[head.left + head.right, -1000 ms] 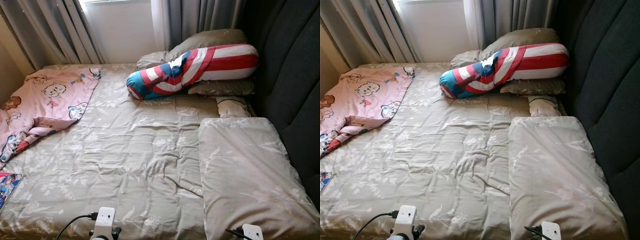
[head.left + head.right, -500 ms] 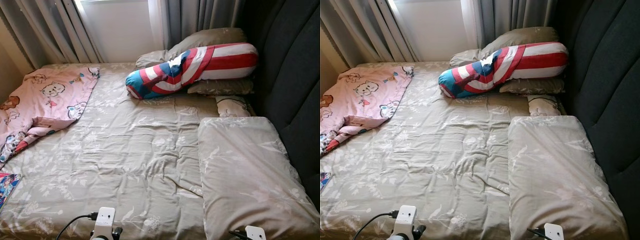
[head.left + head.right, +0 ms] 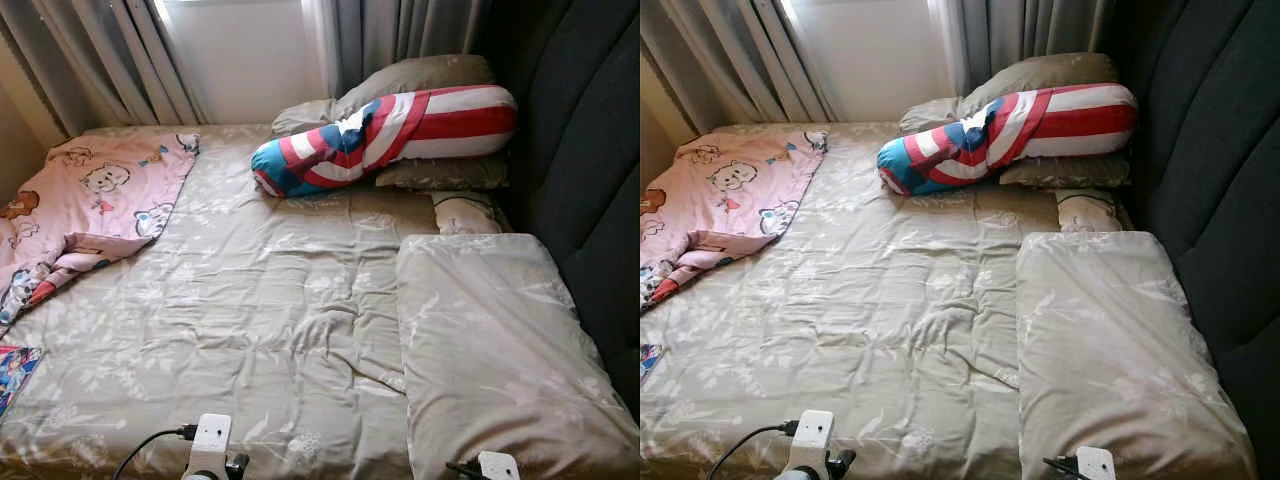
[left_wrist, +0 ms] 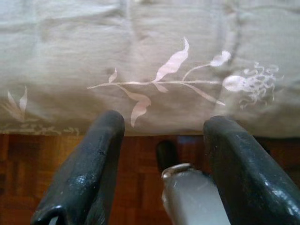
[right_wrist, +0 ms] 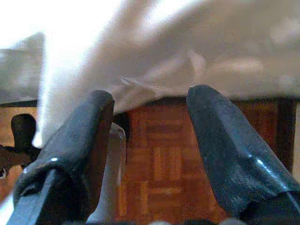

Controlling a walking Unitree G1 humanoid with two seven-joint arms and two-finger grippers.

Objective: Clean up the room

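A bed with a beige floral duvet point(image 3: 270, 310) lies before me. A large beige pillow point(image 3: 495, 350) rests at its near right. A red, white and blue bolster point(image 3: 385, 135) leans on stacked beige pillows point(image 3: 420, 80) at the far right, by the dark headboard point(image 3: 590, 170). A pink cartoon blanket point(image 3: 80, 205) is crumpled at the far left. Both arms hang low at the bed's near edge. My left gripper point(image 4: 161, 140) is open over the wooden floor, below the duvet's hem. My right gripper point(image 5: 150, 126) is open too, with nothing between its fingers.
Grey curtains point(image 3: 130, 60) and a bright window point(image 3: 245, 55) stand behind the bed. A small colourful item point(image 3: 15, 365) lies at the bed's left edge. Parquet floor point(image 5: 159, 159) lies under the bed's near edge. A small printed cushion point(image 3: 465, 212) sits between the pillows.
The view has shifted only slightly. Nothing on the bed has moved, and both arms stay low at the near edge.
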